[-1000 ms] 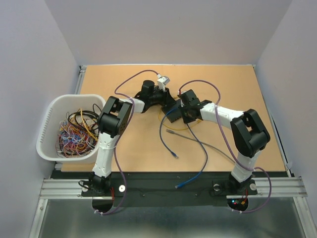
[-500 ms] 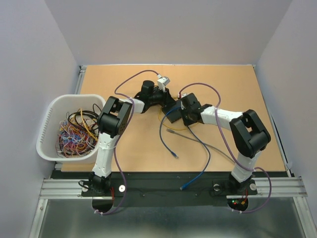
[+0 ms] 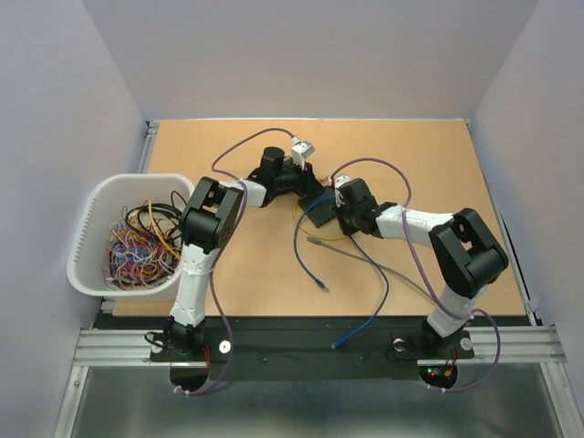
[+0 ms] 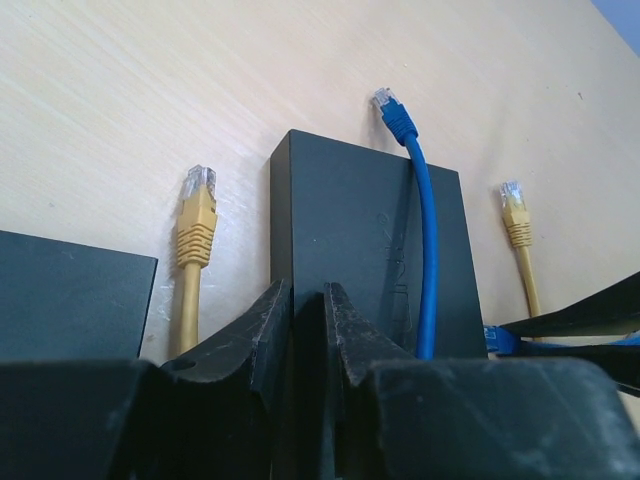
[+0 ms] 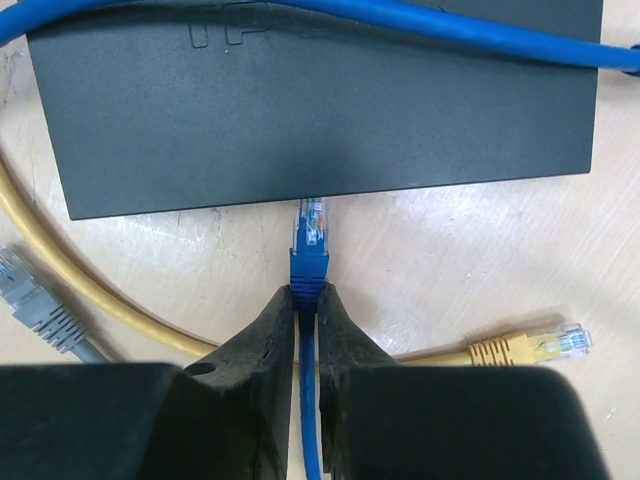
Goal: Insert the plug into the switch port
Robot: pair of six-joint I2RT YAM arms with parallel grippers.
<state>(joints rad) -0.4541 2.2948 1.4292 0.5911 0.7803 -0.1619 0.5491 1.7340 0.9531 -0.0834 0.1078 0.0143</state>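
The switch (image 3: pixel 319 209) is a flat black box on the table's middle. In the left wrist view my left gripper (image 4: pixel 305 300) is shut on the switch's (image 4: pixel 360 230) near edge. My right gripper (image 5: pixel 308 295) is shut on the boot of a blue plug (image 5: pixel 311 240). The plug's clear tip points at the switch's (image 5: pixel 320 110) side face and just reaches it; the port itself does not show. From above, the left gripper (image 3: pixel 307 186) and the right gripper (image 3: pixel 337 213) meet at the switch from opposite sides.
A second blue cable (image 4: pixel 428 250) lies across the switch's top. Yellow plugs (image 4: pixel 197 225) (image 5: pixel 530 345) and a grey plug (image 5: pixel 35 300) lie beside the switch. A white basket (image 3: pixel 96 239) of tangled cables stands at the left edge. Loose cables (image 3: pixel 315 274) trail toward the near edge.
The right arm's elbow has swung toward the near right while its gripper stays at the switch. The trailing blue cable shifted a little. The left arm has not moved.
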